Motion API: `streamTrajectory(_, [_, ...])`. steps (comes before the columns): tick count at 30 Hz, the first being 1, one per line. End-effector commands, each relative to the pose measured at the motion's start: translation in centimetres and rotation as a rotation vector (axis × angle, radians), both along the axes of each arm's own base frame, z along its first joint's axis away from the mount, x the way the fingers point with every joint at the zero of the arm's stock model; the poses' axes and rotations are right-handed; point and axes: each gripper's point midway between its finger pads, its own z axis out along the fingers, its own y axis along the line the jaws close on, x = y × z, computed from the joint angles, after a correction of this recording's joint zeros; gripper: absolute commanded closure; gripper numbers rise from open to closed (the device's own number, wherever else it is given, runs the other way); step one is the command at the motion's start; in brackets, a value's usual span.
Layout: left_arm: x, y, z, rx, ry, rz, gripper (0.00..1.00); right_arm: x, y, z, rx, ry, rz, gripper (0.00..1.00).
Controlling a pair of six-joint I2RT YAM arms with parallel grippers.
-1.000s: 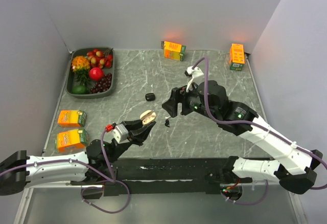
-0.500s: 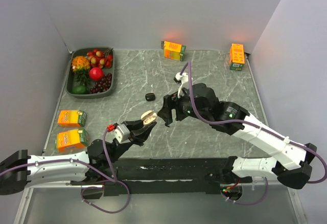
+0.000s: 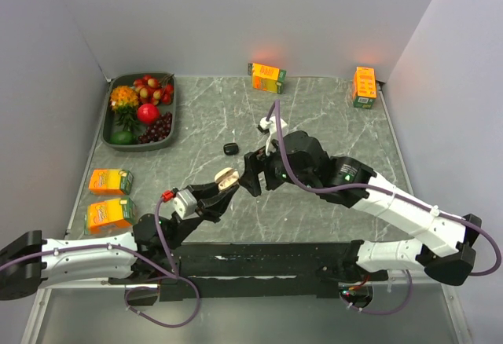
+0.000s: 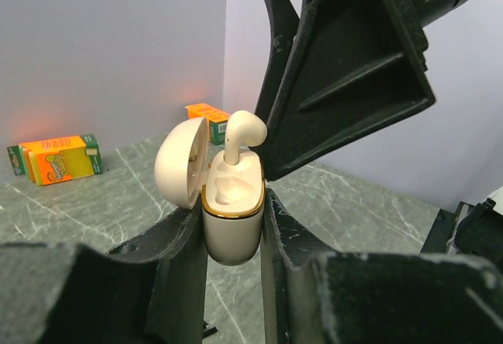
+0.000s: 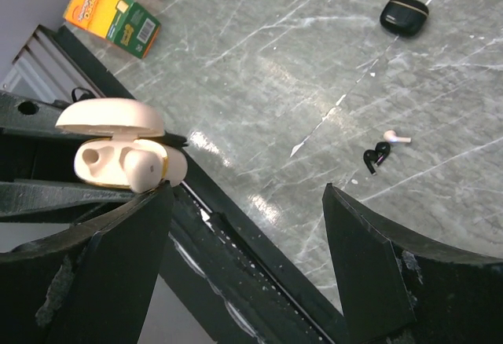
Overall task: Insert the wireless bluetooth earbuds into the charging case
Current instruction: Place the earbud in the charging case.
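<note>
Left claw [image 3: 222, 189] clamps the charging case [image 4: 233, 218]; right claw [image 5: 247, 195] gapes. I judge the earbud [image 4: 240, 132] light, slick: pinch its bulb gently.

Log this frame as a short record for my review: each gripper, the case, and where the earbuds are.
left gripper: shut on the cream charging case, lid open
seated earbud: whitish, standing up in one slot; other slot empty
right gripper: open, holding nothing, close beside the case
loose whitish earbud: on the table
loose black earbud: on the table, next to the whitish one
black case: closed, on the table
</note>
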Motion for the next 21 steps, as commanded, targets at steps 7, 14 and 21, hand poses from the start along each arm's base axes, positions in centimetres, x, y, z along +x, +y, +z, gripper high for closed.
streamTrajectory(7, [-0.4,-0.1,2.1,-0.054,-0.026,-0.027,0.99,-0.6,2.1,4.2,0.087,-0.064,0.058,0.15])
streamTrajectory(14, [-0.4,0.1,2.1,-0.052,-0.026,-0.020,0.99,-0.5,0.1,6.2,0.105,-0.138,0.022,0.14])
streamTrajectory(21, [-0.4,0.1,2.1,-0.052,-0.027,-0.021,0.99,-0.1,-1.6,6.0,0.078,-0.167,-0.023,0.12])
